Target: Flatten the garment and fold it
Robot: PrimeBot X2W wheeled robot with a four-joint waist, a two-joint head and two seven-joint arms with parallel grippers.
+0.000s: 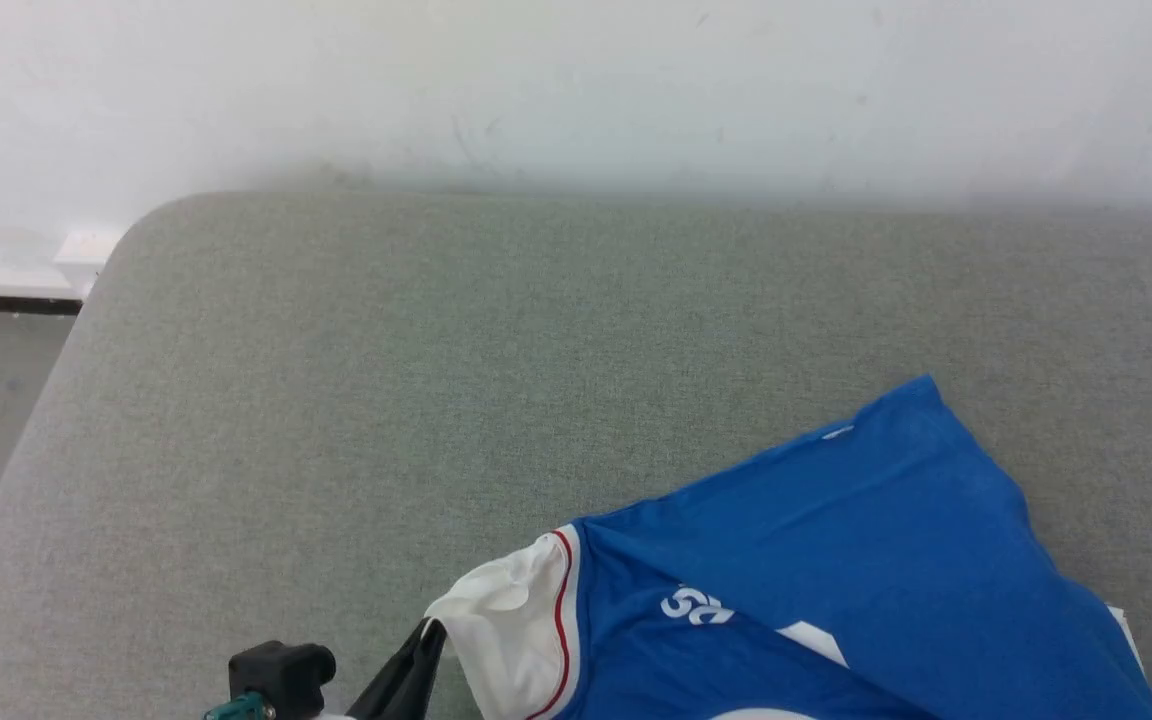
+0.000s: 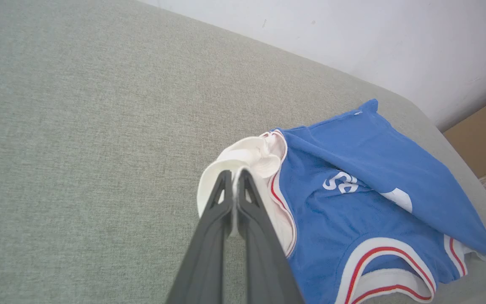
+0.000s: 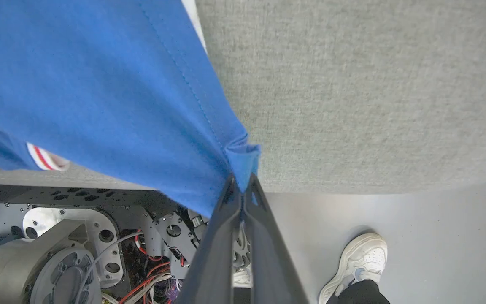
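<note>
You're holding the garment (image 1: pixel 836 560) at both ends: left gripper (image 2: pixel 234 173) clamping its white sleeve (image 2: pixel 251 156) near-left, right gripper (image 3: pixel 241 179) clamping its blue corner (image 3: pixel 243 158) near-right

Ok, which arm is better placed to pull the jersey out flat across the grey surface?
Left, likely. The left gripper is shut on the white sleeve of the garment, with bare grey surface beside it. The right gripper pinches a blue corner at the surface's edge.

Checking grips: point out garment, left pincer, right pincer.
garment (image 1: pixel 836 560), head view, blue body panel.
left pincer (image 2: pixel 235 173), left wrist view, between fingertips gripping sleeve.
right pincer (image 3: pixel 241 179), right wrist view, between fingertips gripping blue corner.
</note>
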